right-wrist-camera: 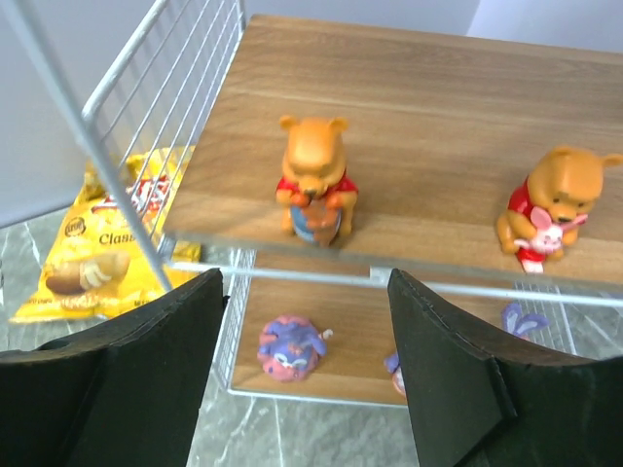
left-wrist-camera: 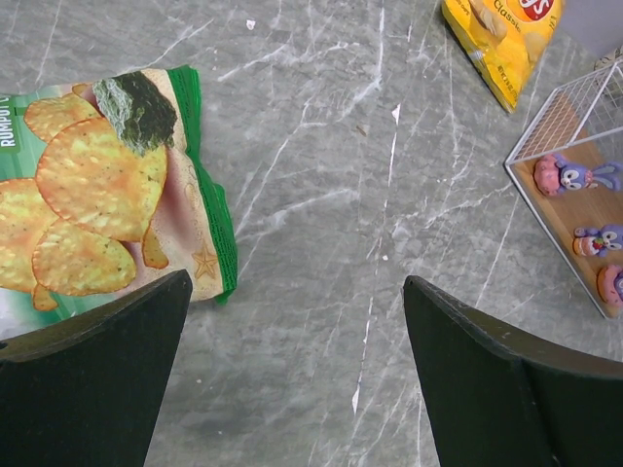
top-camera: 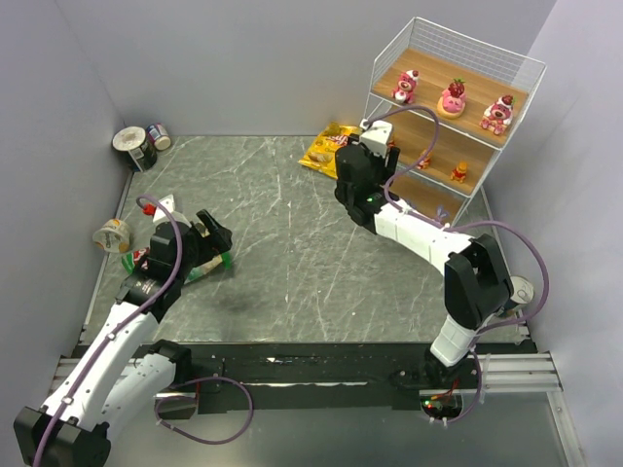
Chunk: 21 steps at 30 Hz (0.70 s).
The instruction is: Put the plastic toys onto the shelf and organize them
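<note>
We see the right tool (right-wrist-camera: pixel 307 277) spread wide before orange toys (right-wrist-camera: pixel 313 180) on the shelf (right-wrist-camera: pixel 438 88), the left tool (left-wrist-camera: pixel 297 282) wide and empty; a yellow bag (left-wrist-camera: pixel 501 39) reads "Classic".

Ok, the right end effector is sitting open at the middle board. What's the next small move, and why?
Probably ease the right end effector straight back from the shelf. Its jaws are open and empty, and the nearer orange bear stands upright close to the front edge of its board, right ahead of them, so a sideways or forward move could topple it.
</note>
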Each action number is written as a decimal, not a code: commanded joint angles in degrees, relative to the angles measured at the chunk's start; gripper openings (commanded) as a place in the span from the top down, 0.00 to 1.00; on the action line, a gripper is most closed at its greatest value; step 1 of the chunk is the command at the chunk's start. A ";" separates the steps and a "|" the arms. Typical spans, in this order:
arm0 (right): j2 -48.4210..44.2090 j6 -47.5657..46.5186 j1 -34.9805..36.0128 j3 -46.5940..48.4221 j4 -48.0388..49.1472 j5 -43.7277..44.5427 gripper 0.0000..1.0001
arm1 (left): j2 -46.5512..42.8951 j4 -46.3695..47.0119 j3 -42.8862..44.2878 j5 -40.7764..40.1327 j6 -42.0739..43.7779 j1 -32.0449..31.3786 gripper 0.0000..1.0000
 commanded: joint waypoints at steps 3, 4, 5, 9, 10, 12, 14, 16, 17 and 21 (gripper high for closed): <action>-4.44 -1.60 1.09 -1.02 1.95 3.50 0.25 | -1.14 0.40 0.66 -0.10 -0.47 0.35 0.04; -5.05 -2.74 1.35 -1.45 2.23 3.68 0.25 | -1.32 0.49 0.66 -0.18 -0.47 0.35 0.04; -5.40 -2.93 1.62 -1.54 2.23 3.94 0.24 | -1.41 0.57 0.66 -0.18 -0.38 0.35 0.04; -8.47 -2.23 3.63 -1.90 -3.71 4.56 0.24 | -2.11 1.01 0.74 -0.53 0.15 0.35 0.04; -10.40 0.21 3.99 -1.72 -6.01 3.95 0.24 | -2.54 1.36 0.66 -0.45 0.24 0.35 0.04; -12.52 3.64 4.87 -1.02 -11.97 2.72 0.24 | -3.07 2.42 0.66 0.43 0.68 0.35 0.04; -15.77 10.24 5.66 0.73 -23.75 -0.25 0.23 | -4.04 3.56 0.57 1.31 1.38 0.35 0.04; -18.84 16.38 6.97 1.97 -34.69 -2.81 0.23 | -4.92 4.35 0.65 4.01 1.91 0.27 0.04; -19.99 18.84 7.42 2.23 -38.51 -6.30 0.23 | -5.27 4.79 0.74 5.17 2.26 0.35 0.04; -29.98 27.11 8.74 2.06 -52.59 -16.77 0.23 | -4.66 1.11 5.47 7.72 2.52 0.35 0.04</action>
